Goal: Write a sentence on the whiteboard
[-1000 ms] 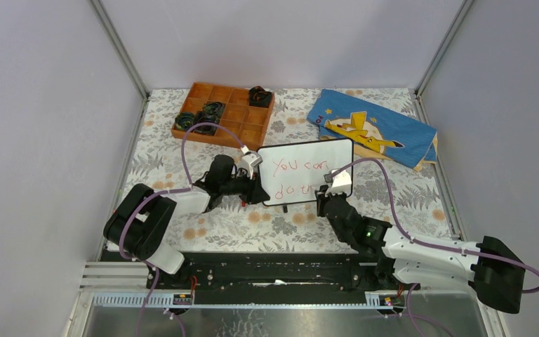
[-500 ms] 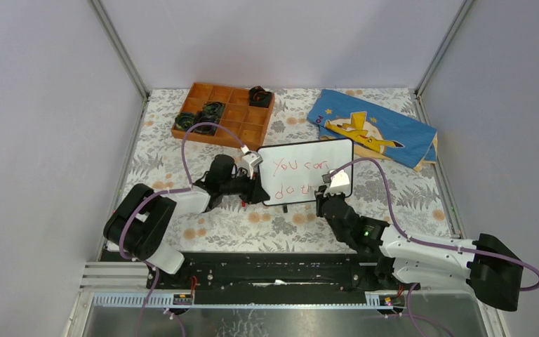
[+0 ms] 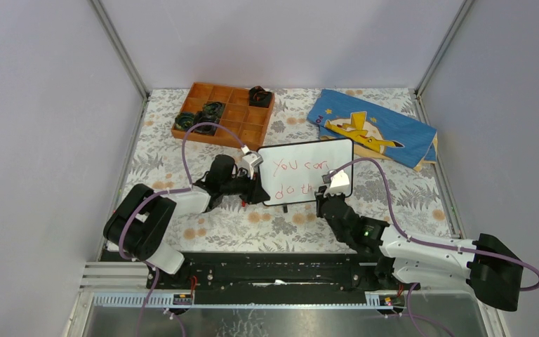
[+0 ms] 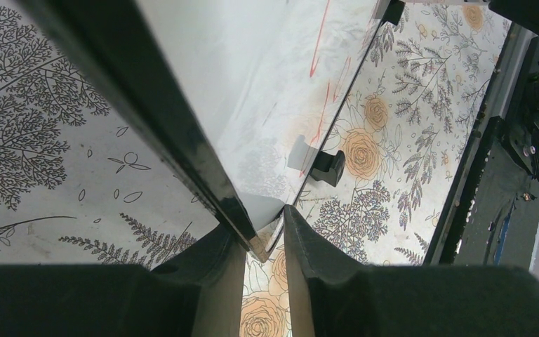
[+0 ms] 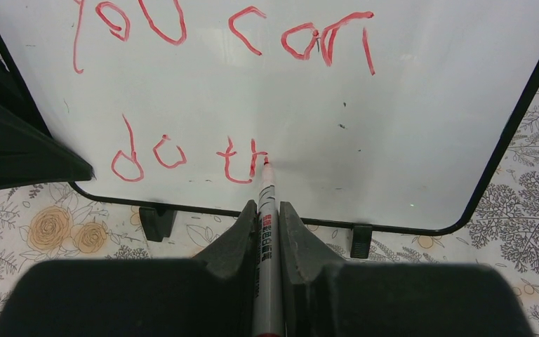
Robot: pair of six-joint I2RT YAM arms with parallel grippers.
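The whiteboard (image 3: 307, 160) stands upright on its two black feet on the floral table. The sentence (image 5: 302, 43) in red reads "You can" with "do th" below it. My right gripper (image 5: 267, 208) is shut on a red marker (image 5: 265, 203), and the marker's tip touches the board at the end of the "h". In the top view the right gripper (image 3: 322, 197) sits in front of the board's lower right part. My left gripper (image 4: 265, 226) is shut on the whiteboard's (image 4: 253, 84) lower left corner, and the left gripper (image 3: 258, 189) shows there from above.
An orange compartment tray (image 3: 233, 126) holding several black items sits at the back left. A blue cloth with a yellow figure (image 3: 372, 128) lies at the back right. Enclosure walls close in both sides and the back.
My right arm has shifted slightly with the marker at the board. The left gripper and the whiteboard have stayed where they were.
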